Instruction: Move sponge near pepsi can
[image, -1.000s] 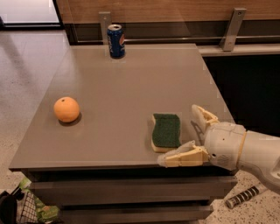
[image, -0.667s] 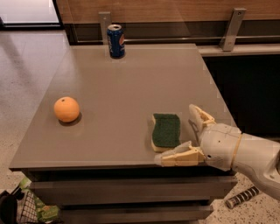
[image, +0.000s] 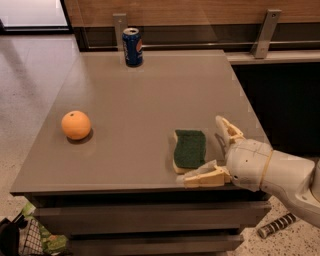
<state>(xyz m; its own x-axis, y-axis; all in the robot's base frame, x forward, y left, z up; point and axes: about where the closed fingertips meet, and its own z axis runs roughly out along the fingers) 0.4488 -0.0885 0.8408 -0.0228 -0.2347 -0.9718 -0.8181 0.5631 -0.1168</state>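
Your end effector (image: 216, 154) sits at the near right corner of the desk (image: 150, 95), its two fingers spread wide apart and clamped on nothing. The sponge (image: 190, 149) lies flat, green side up, just to its left, with the nearer finger running along the sponge's front edge. The can (image: 132, 46) stands upright at the far edge, well apart from the sponge, and an orange (image: 76, 125) rests on the left side.

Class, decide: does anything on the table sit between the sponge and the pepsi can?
Nothing visible does. Bare tabletop runs from the sponge to the pepsi can at the far edge; the orange sits well left. The open gripper flanks the sponge near the front edge.
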